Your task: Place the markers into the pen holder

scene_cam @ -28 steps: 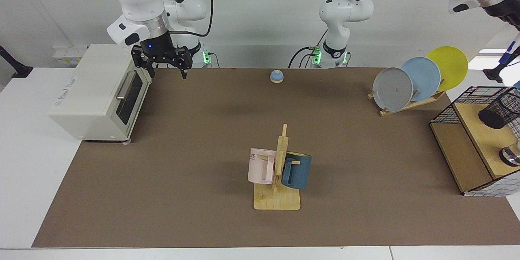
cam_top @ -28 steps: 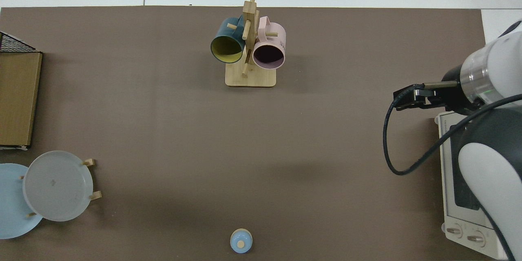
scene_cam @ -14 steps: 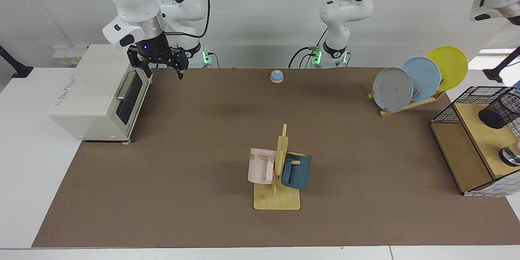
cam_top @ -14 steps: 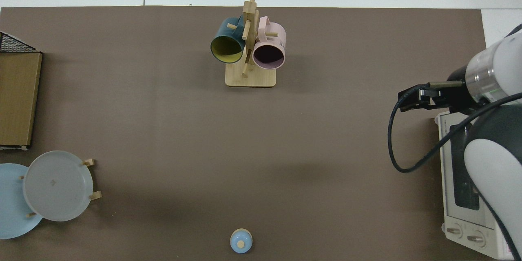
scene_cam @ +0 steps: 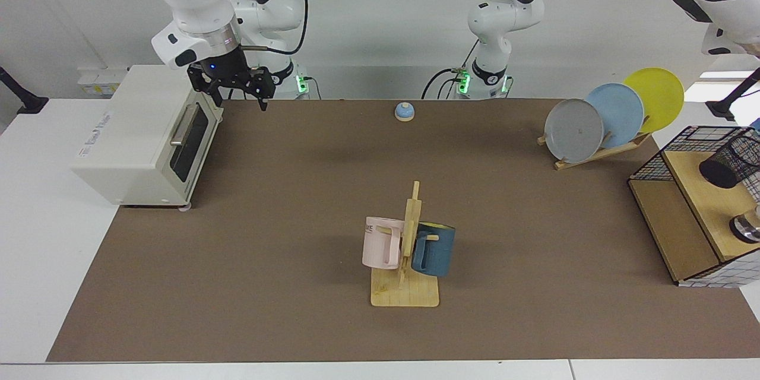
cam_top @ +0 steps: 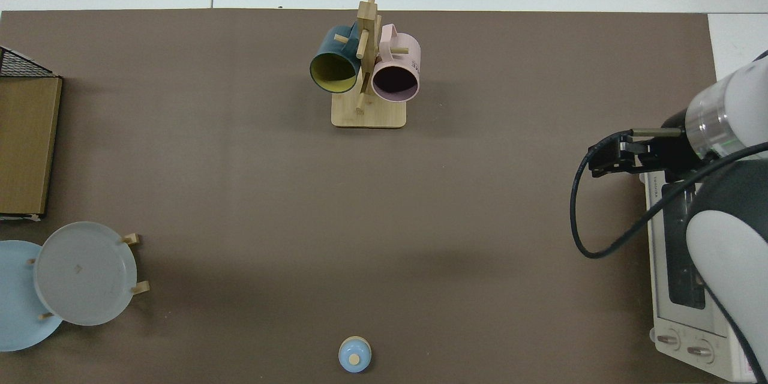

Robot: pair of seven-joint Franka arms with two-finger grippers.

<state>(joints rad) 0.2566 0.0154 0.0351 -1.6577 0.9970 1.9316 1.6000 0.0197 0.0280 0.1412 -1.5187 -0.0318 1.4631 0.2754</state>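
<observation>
Marker first, and it is not in either view, so where it lies I cannot tell; by my reckoning a slim plastic pen is light, stiff and a touch slippery, best pinched mid-barrel so it hangs straight. Nearest us, by the middle of the table's [scene_cam: 249,261] near edge, the wooden mug tree [scene_cam: 408,261] carries a matte pink mug [scene_cam: 380,242] and a blue mug [scene_cam: 434,248]. At the table's edge by the left arm's side stands the black wire basket [scene_cam: 653,163]; on its wooden shelf sits the pen holder [scene_cam: 727,161], a black mesh cylinder leaning in this view. Across at the opposite edge sits a boxy cream toaster oven [scene_cam: 127,136]. Farther back is a plate rack [scene_cam: 599,153] with smooth round plates, and a small domed bell [scene_cam: 404,111] by the far edge. The right gripper [scene_cam: 240,104] hovers at the oven's near corner, fingers spread and empty. The left gripper is out of frame.
</observation>
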